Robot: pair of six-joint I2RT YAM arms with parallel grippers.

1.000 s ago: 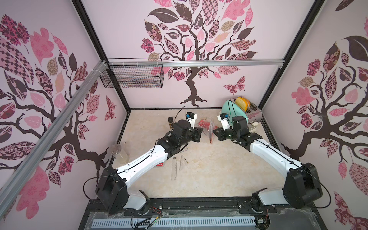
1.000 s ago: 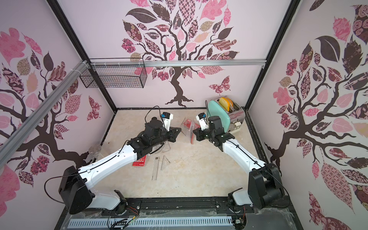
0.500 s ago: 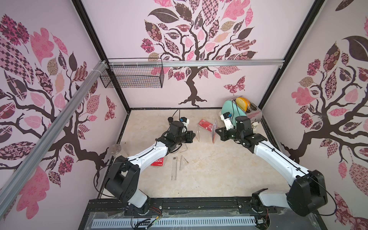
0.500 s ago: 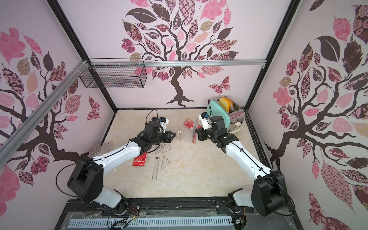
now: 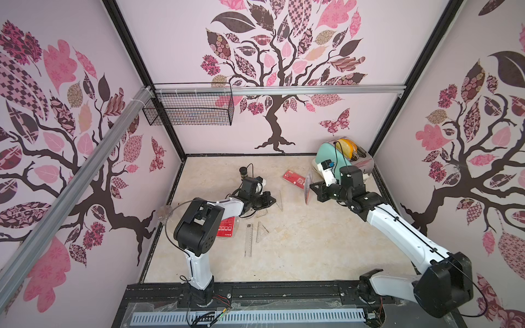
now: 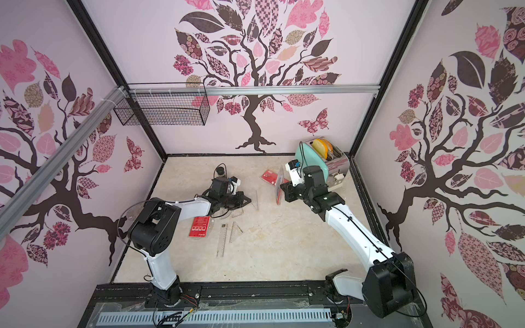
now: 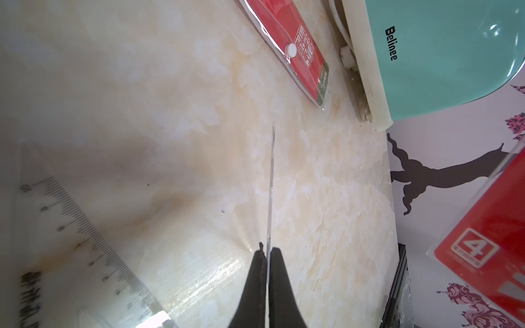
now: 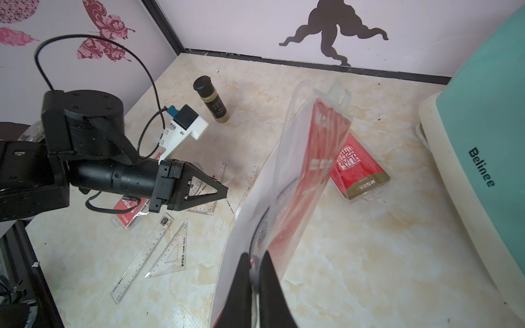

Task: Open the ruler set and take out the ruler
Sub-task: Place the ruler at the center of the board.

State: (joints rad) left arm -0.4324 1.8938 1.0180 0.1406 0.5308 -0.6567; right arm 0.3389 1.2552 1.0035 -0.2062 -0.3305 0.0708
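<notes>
Mid-bench, raised: ruler-set pouch (image 8: 301, 181), upright, clamped in right jaws. Clear ruler piece (image 7: 271, 176), outside pouch, pinched edge-on in closed left jaws, low near bench (image 5: 298, 241). Step: extraction, apparently complete. Next: lay piece flat, release.

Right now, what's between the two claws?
Only a clear ruler, pinched by the left gripper, pointing toward the ruler-set pouch in the right gripper; seen in a top view.

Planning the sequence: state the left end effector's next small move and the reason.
Probably lower the left end effector and open it, laying the clear ruler piece on the table. The piece, pinched edge-on, is already clear of the pouch that the right end effector holds.
</notes>
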